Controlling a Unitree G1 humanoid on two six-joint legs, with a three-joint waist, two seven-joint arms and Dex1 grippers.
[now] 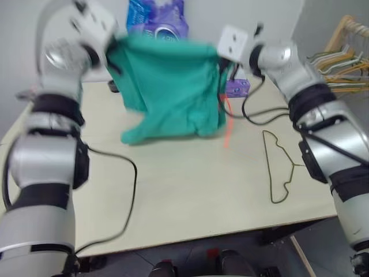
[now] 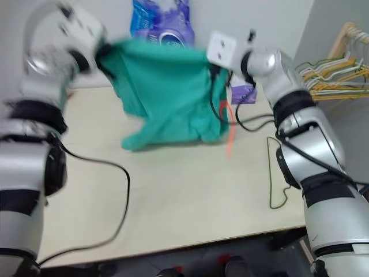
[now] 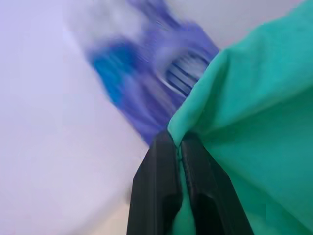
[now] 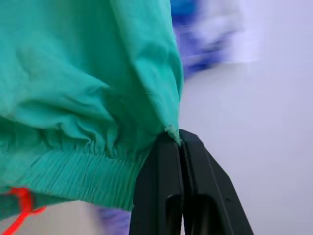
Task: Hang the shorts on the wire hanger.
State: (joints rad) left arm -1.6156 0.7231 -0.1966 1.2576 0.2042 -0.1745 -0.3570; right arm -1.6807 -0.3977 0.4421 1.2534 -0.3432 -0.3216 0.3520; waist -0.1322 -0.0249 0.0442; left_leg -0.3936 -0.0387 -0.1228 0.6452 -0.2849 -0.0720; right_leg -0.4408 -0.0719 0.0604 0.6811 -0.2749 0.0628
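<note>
Shorts, teal-green soft fabric with an orange drawstring [image 1: 173, 86], hang spread above the beige table [image 1: 190, 196], left gripper [image 3: 180, 147] and right gripper [image 4: 180, 139] each pinched tight on a top corner. Thin dark wire hanger [image 1: 279, 167] lies flat well to the right; best keep the fabric taut and level while carrying it over. Blue-purple package [image 1: 157, 17] behind: print unreadable.
</note>
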